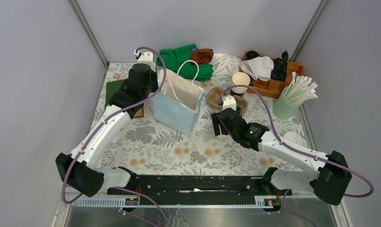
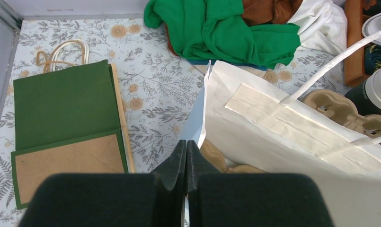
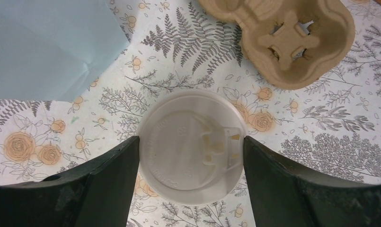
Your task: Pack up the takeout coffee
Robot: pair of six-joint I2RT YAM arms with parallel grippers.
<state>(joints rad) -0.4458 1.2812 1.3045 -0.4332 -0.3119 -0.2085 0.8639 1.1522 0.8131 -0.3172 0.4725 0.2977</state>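
Note:
The takeout coffee shows from above in the right wrist view as a white round lid [image 3: 190,146]. My right gripper [image 3: 190,152] has one finger against each side of the lid and is shut on the cup. In the top view this gripper [image 1: 221,126] hides the cup, a little right of the pale blue paper bag [image 1: 176,111]. The bag stands open with white handles. My left gripper [image 2: 187,144] is shut on the left rim of the bag [image 2: 283,142]; it also shows in the top view [image 1: 153,91]. A brown pulp shape [image 2: 212,156] shows inside the bag.
A brown pulp cup tray [image 1: 217,97] lies behind my right gripper, with stacked lidless cups [image 1: 240,81] beside it. A flat green bag [image 2: 65,109] lies left of the blue bag. Green cloth [image 1: 183,59], a wooden organiser [image 1: 278,82], a straw cup [image 1: 287,105] and a loose lid [image 1: 292,138] are around.

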